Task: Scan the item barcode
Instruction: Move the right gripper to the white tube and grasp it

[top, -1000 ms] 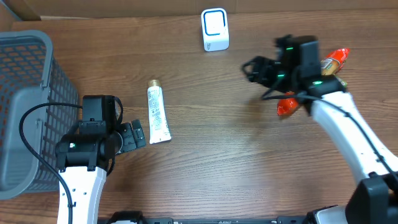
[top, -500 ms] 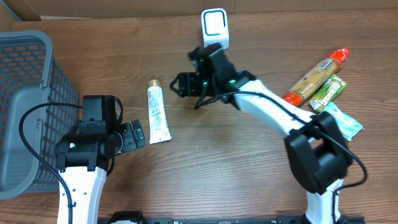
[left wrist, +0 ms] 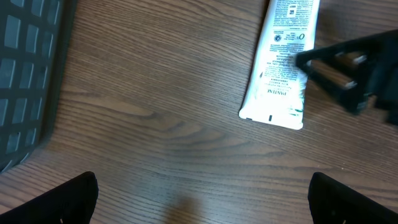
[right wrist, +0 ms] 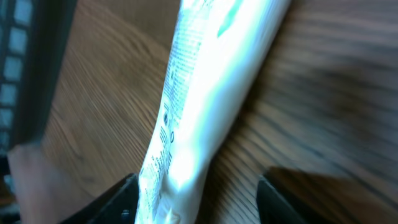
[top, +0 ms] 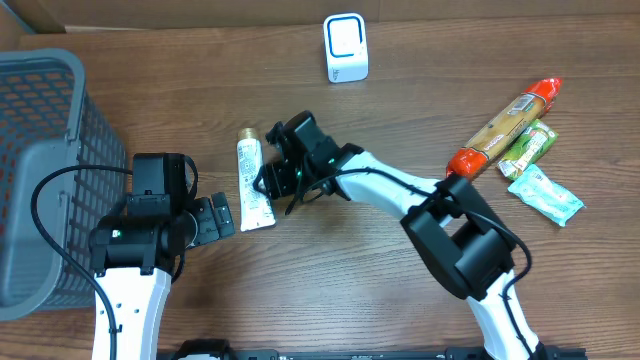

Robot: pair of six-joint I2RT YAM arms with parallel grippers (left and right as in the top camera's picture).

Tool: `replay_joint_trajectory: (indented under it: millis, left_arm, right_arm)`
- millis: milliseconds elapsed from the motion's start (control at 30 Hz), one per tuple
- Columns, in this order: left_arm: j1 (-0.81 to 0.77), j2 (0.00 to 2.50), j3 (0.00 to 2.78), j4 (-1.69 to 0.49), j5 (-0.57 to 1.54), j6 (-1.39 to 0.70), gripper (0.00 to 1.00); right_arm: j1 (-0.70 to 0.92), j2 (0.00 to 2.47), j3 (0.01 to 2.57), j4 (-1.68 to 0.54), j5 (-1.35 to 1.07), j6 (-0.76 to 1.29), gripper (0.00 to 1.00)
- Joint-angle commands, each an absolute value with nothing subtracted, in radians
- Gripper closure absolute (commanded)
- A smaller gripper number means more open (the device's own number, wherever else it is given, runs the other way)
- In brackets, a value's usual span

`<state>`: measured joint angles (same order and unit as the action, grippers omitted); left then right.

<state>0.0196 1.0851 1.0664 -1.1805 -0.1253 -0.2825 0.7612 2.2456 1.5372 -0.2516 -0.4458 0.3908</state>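
Note:
A white tube [top: 254,182] with a gold cap lies flat on the wooden table, left of centre. My right gripper [top: 270,182] has come down over its lower half. In the right wrist view the tube [right wrist: 205,93] runs between the open jaws of the right gripper [right wrist: 200,202]: the left finger is against it and the right finger stands apart. My left gripper [top: 215,218] is wide open just left of the tube's crimped end, holding nothing. The left wrist view shows the tube [left wrist: 280,68] ahead of the left gripper [left wrist: 202,202]. The white scanner [top: 346,47] stands at the back.
A grey mesh basket [top: 40,170] fills the left edge, close to my left arm. At the far right lie a long orange-ended snack pack [top: 505,125], a green pack [top: 530,148] and a teal packet [top: 545,193].
My right arm swept from the snack packs on the right across the table to the white tube, and its jaws have narrowed. The left arm has not moved.

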Motion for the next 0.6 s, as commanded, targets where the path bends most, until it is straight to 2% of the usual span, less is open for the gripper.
replay_joint_trajectory:
  millis: [0, 133, 167, 300, 333, 367, 567]
  left_arm:
    - [0.019, 1.087, 1.066, -1.177, -0.138, -0.292, 0.01]
    - [0.019, 1.087, 1.066, -1.177, -0.138, -0.292, 0.00]
    - [0.019, 1.087, 1.066, -1.177, -0.138, -0.292, 0.00]
    - [0.019, 1.087, 1.066, -1.177, -0.138, -0.292, 0.00]
    - [0.019, 1.087, 1.066, -1.177, -0.138, -0.292, 0.00]
    - [0.019, 1.087, 1.066, -1.177, -0.138, -0.292, 0.00]
    - [0.019, 1.087, 1.066, -1.177, -0.138, -0.292, 0.00]
  right_arm:
    - [0.799, 2.281, 1.564, -0.223, -0.446, 0.349, 0.43]
    - [0.815, 2.297, 1.564, -0.218, -0.402, 0.336, 0.58]
    - [0.814, 2.300, 1.564, -0.222, -0.401, 0.344, 0.68]
    - [0.809, 2.299, 1.564, -0.231, -0.403, 0.373, 0.83]
    - [0.800, 2.297, 1.565, -0.235, -0.419, 0.374, 0.92]
    - [0.792, 2.292, 1.565, -0.239, -0.430, 0.374, 0.96]
    - [0.676, 2.163, 1.565, -0.373, -0.472, 0.374, 0.96]
